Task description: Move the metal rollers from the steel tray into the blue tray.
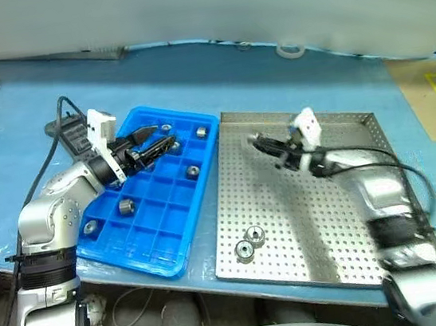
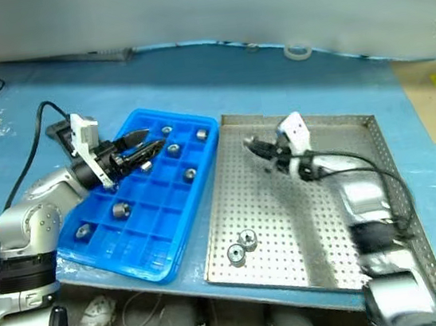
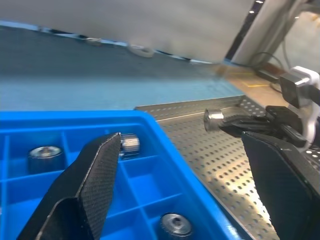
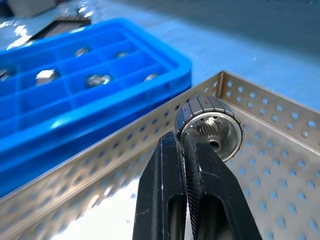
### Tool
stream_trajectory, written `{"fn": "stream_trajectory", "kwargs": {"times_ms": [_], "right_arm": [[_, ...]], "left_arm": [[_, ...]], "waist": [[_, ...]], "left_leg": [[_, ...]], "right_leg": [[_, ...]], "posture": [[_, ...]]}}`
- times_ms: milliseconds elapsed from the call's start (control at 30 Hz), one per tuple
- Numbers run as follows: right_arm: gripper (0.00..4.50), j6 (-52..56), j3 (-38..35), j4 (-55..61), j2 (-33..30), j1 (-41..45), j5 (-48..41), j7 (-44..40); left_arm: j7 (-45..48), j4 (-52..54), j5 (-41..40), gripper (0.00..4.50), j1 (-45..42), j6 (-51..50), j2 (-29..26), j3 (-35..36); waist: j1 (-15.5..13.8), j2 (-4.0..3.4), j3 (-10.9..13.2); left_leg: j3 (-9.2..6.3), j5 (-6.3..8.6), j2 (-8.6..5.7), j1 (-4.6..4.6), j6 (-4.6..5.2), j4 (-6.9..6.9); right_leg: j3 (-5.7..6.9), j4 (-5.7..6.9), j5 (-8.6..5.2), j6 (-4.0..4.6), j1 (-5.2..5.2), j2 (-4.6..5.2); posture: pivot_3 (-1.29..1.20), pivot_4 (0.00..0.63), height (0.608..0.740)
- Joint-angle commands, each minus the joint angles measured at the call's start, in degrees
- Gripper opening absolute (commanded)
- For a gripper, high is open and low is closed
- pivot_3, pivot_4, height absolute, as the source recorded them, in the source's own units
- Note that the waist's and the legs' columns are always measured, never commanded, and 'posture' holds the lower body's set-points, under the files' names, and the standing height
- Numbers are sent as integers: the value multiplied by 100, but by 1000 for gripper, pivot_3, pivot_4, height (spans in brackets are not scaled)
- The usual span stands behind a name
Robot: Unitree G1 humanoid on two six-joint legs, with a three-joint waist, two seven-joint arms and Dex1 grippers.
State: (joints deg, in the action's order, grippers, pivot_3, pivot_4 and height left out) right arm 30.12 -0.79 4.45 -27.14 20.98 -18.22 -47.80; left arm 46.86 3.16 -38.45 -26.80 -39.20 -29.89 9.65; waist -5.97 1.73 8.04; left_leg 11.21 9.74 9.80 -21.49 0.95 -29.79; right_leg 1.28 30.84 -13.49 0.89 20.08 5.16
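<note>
The right gripper (image 4: pixel 186 145) pinches a roller (image 4: pixel 210 125) by its rim, above the far left part of the steel tray (image 1: pixel 358 249), bore facing back along the fingers. The blue tray (image 1: pixel 153 248) lies to its left, just beside, so the carry goes that way. The left gripper (image 1: pixel 155 143), jaws spread and empty, hovers over the blue tray's far cells. Two rollers (image 1: pixel 249 242) lie on the steel tray's near edge; others sit in blue cells. Which cells are free under the left arm is hidden.
</note>
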Motion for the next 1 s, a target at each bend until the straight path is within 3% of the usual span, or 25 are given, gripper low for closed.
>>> {"fn": "stream_trajectory", "kwargs": {"times_ms": [33, 200, 400, 533, 700, 833, 1000], "right_arm": [[29, 825, 1, 1646, -680, -235, -886, -687], [29, 1316, 65, 2186, -1113, -167, -1505, -1025], [29, 1426, 770, 2104, -651, 191, -1432, -745], [29, 1261, 974, 1989, -672, 232, -1349, -839], [29, 976, 976, 1436, -410, 735, -1387, -948], [29, 441, 1665, 258, 83, 1238, -813, -1191], [29, 537, 2011, 69, 396, 1456, -876, -1582]], "left_arm": [[707, 217, 1, 4087, -23, 109, -404, -217], [1405, -53, 196, 4087, -92, 313, -811, -491], [1585, 31, 285, 4087, 7, 370, -991, -458], [1624, 416, 220, 4087, 263, 288, -1040, -490], [1150, 131, 22, 4087, 71, 160, -835, -55], [942, -901, 338, 4087, -651, 590, -1137, 356], [1328, -1080, 507, 4087, -596, 800, -1688, 448]], "waist": [[31, 2, 0], [43, 1, 0], [56, 16, -9], [31, 22, -13], [48, 26, -15], [60, 45, -26], [27, 46, -27]], "left_leg": [[4, -3, 0, 21, -4, 17], [27, -7, 11, 67, -9, 53], [40, -21, 8, 61, -31, 52], [38, -19, 3, 52, -28, 52], [38, -16, -4, 47, -23, 42], [35, -34, 13, 58, -52, 28], [28, -32, 3, 51, -48, 28]], "right_leg": [[-7, -5, -6, 7, -7, 0], [-14, -6, -12, 7, -6, -1], [-22, 3, -10, 12, 7, 0], [-17, 7, -9, 14, 7, 3], [-15, 22, -8, 16, 10, 13], [-16, 84, -9, 18, 28, 1], [-12, 83, -9, 19, 23, 6]], "posture": [[38, 150, 740], [-12, 150, 740], [15, 150, 740], [44, 150, 740], [56, 150, 740], [83, 150, 740], [129, 150, 740]]}}
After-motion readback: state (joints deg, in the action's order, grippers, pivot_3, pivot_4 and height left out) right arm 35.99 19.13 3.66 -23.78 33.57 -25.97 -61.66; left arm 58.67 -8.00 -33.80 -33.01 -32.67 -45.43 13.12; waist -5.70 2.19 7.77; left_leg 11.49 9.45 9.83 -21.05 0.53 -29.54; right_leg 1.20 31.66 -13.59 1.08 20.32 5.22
